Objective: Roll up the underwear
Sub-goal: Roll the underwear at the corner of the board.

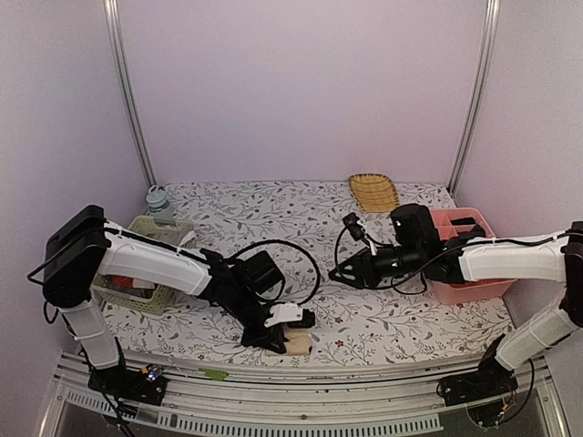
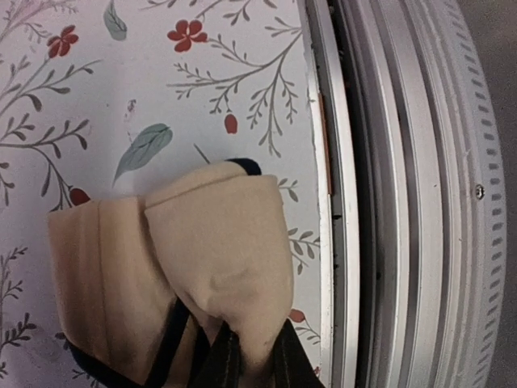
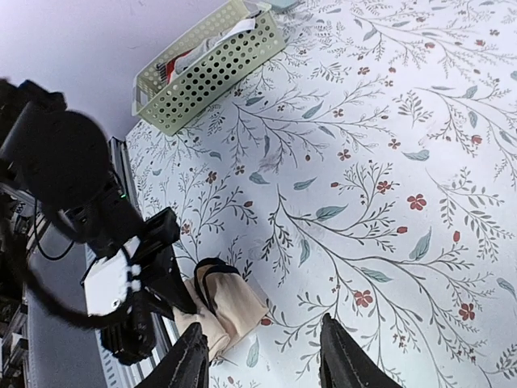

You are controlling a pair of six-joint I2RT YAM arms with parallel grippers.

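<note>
Beige underwear (image 1: 297, 344) with black edging lies folded into a bundle near the table's front edge. My left gripper (image 1: 284, 328) is shut on it. In the left wrist view the black fingers (image 2: 222, 364) pinch a fold of the underwear (image 2: 218, 250) between them. My right gripper (image 1: 339, 273) hovers above the table's middle, apart from the cloth, open with nothing in it. Its view looks down on the underwear (image 3: 230, 303) and on the left gripper (image 3: 137, 275), with its own fingertips (image 3: 339, 360) spread wide.
A perforated basket (image 1: 150, 264) holding more clothes stands at the left, with a small bottle (image 1: 159, 202) behind it. At the right is a pink bin (image 1: 469, 259), and a yellow woven tray (image 1: 373, 191) lies at the back. The metal front rail (image 2: 388, 194) runs just beside the underwear.
</note>
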